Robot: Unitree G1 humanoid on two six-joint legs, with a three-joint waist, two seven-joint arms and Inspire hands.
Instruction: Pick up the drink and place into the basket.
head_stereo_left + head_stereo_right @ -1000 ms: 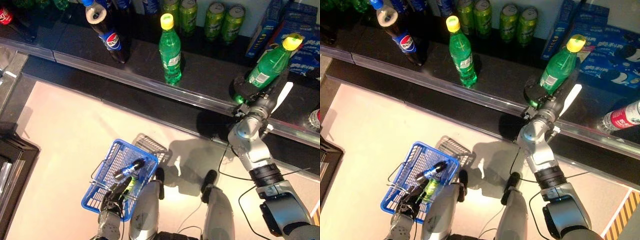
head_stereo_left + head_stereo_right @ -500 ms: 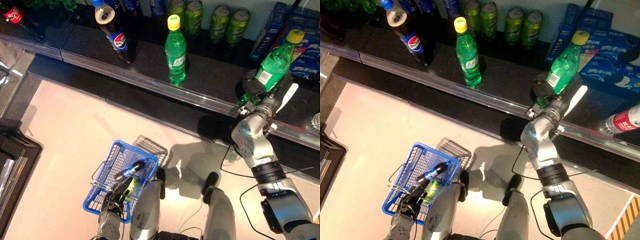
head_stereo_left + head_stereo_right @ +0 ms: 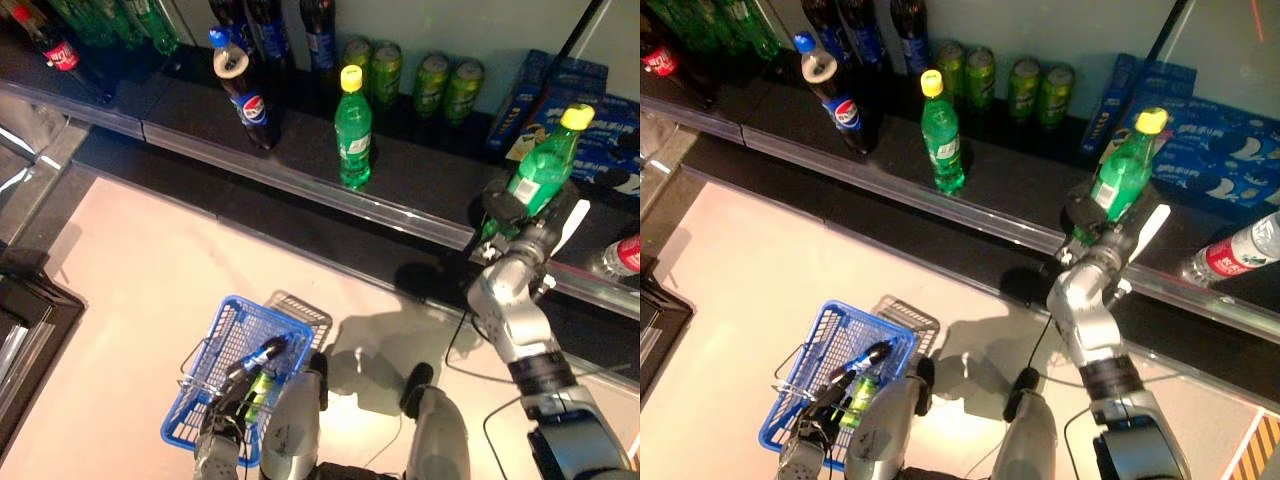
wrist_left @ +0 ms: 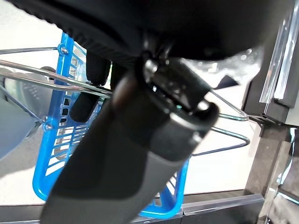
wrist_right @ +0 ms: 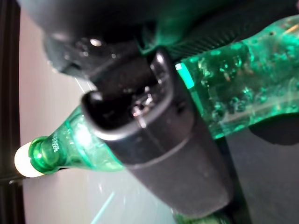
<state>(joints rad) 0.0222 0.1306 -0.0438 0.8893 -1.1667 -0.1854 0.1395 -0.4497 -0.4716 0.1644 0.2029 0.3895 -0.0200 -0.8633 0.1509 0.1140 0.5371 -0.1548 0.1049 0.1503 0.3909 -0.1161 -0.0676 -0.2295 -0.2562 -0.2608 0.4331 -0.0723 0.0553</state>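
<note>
Nearest to the robot, the left hand (image 3: 222, 432) keeps its fingers curled round the wire handle of the blue basket (image 3: 213, 352), as it did a second ago; the basket has not changed its place relative to that hand, and the dark bottle with a blue cap (image 3: 257, 358) and a green can (image 3: 858, 391) lie inside it as before. The whole picture has shifted since the earlier frames, so more of the shelf's back row shows now; that is the camera, not the things. Beyond the basket, across the pale floor, runs the dark shelf (image 3: 420, 180). At the shelf's front edge the right hand (image 3: 521, 219) has now closed round the lower body of the green drink bottle with a yellow cap (image 3: 543, 165); the right wrist view shows the thumb (image 5: 154, 135) lying across the clear green plastic. Earlier this bottle leaned strongly; now it stands closer to upright, and I cannot tell if its base touches the shelf. It is not in the basket yet. Further along the shelf stand a second green bottle (image 3: 352, 128) and a cola bottle (image 3: 243, 92) with a red, white and blue round logo; their print is too small to read. Behind them are green cans (image 3: 445, 87) and blue boxes (image 3: 1200, 135).
</note>
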